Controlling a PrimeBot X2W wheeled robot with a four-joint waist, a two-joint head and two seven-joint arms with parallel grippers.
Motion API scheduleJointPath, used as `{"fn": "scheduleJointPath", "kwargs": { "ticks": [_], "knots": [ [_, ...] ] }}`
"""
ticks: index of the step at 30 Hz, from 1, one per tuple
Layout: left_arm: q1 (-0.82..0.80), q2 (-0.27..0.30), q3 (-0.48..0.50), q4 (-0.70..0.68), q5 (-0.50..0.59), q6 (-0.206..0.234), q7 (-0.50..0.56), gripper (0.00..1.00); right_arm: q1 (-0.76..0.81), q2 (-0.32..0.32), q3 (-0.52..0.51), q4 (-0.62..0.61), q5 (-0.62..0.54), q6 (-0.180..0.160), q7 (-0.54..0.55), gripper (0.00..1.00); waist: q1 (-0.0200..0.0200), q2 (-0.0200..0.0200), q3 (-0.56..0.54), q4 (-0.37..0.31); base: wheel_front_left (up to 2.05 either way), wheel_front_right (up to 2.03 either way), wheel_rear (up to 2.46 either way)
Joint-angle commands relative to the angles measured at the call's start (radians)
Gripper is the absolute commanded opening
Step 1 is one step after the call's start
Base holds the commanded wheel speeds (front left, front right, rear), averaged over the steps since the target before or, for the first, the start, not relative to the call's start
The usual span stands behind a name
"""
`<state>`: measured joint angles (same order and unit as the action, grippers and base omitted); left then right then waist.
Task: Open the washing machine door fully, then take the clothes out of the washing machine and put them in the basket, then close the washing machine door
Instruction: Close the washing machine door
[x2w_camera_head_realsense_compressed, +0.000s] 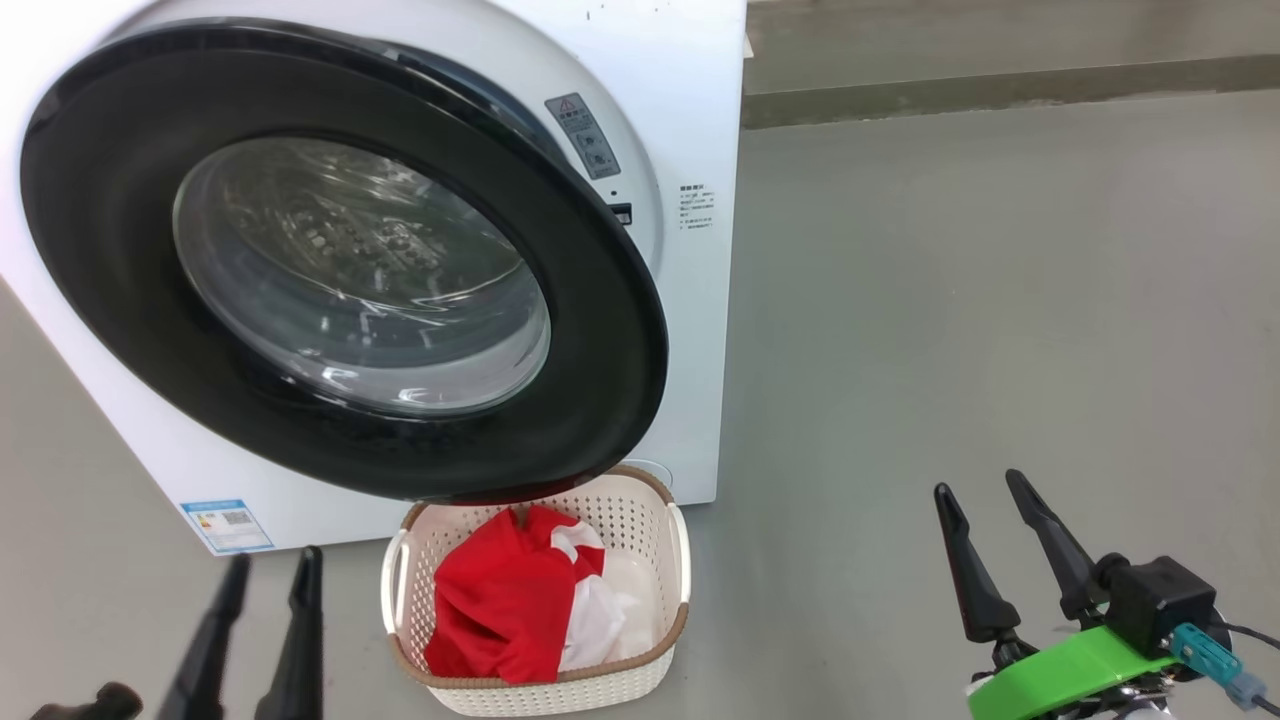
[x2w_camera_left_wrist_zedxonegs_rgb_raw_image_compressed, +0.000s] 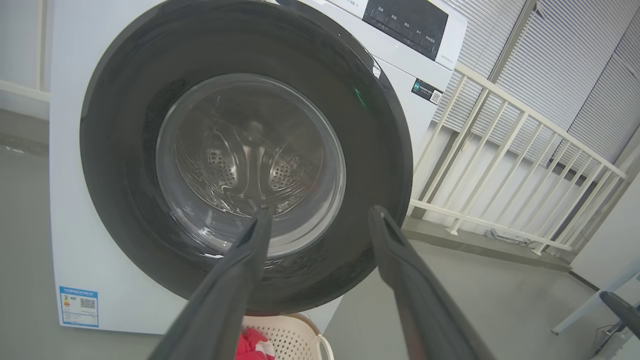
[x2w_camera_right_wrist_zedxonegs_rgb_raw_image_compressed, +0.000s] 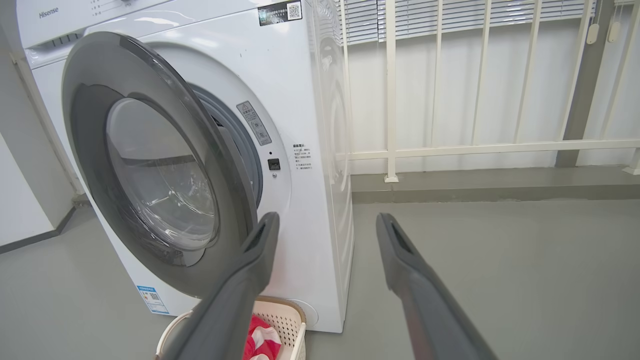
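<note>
The washing machine door (x2w_camera_head_realsense_compressed: 360, 270) stands at the left of the head view, partly swung out from the white washing machine (x2w_camera_head_realsense_compressed: 690, 120). Being round, it has no long axis of its own. Its left edge sits close to the machine's front and its right edge stands out towards the robot, so the hinge line most likely runs upright down the left side. The outer face looks out at the robot and slightly to its left.

Low at the left, the left gripper (x2w_camera_head_realsense_compressed: 276, 556) hangs with its fingers spread wide and nothing between them. Next along, the basket (x2w_camera_head_realsense_compressed: 682, 560) sits on the floor just in front of the machine, under the door's lower right rim, with the red and white clothes (x2w_camera_head_realsense_compressed: 500, 600) inside it. Further right, well apart from the door, the right gripper (x2w_camera_head_realsense_compressed: 978, 483) is also wide open and empty.

With the clothes in the basket, closing the door looks like the step left. It would go best with a push on the black rim near the free right edge, far from the hinge and off the clear window. The push should run straight towards the machine until the latch catches, with the fingers kept out of the narrowing gap.
</note>
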<state>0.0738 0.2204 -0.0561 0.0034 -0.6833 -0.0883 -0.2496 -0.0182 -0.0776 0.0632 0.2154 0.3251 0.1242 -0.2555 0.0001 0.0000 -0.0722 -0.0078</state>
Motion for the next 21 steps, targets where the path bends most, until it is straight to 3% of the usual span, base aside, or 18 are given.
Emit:
{"fn": "scheduleJointPath", "kwargs": {
  "ticks": [1, 8, 12, 21],
  "knots": [
    [-0.018, 0.005, 0.059, -0.042, 0.07, 0.006, -0.011, 1.0, -0.001, -0.003, 0.012, -0.033, 0.01, 0.007, -0.006, 1.0, -0.0001, 0.0, -0.001, 0.002, 0.0, 0.0, 0.0],
    [0.051, -0.065, 0.107, -0.016, 0.358, -0.002, -0.012, 1.0, 0.007, -0.003, 0.02, -0.043, 0.003, 0.007, -0.006, 1.0, -0.0001, 0.0, -0.005, -0.005, 0.0, 0.0, 0.0],
    [0.071, -0.097, 0.138, -0.009, 0.426, -0.007, -0.012, 1.0, 0.007, -0.003, 0.027, -0.046, -0.001, 0.007, -0.006, 1.0, -0.0001, 0.0, -0.007, -0.01, 0.0, 0.0, 0.0],
    [0.071, -0.134, 0.179, -0.001, 0.466, -0.028, -0.012, 1.0, 0.007, -0.003, 0.028, -0.044, -0.002, 0.007, -0.006, 1.0, -0.0001, 0.0, -0.011, -0.012, 0.0, 0.0, 0.0]
  ]
}}
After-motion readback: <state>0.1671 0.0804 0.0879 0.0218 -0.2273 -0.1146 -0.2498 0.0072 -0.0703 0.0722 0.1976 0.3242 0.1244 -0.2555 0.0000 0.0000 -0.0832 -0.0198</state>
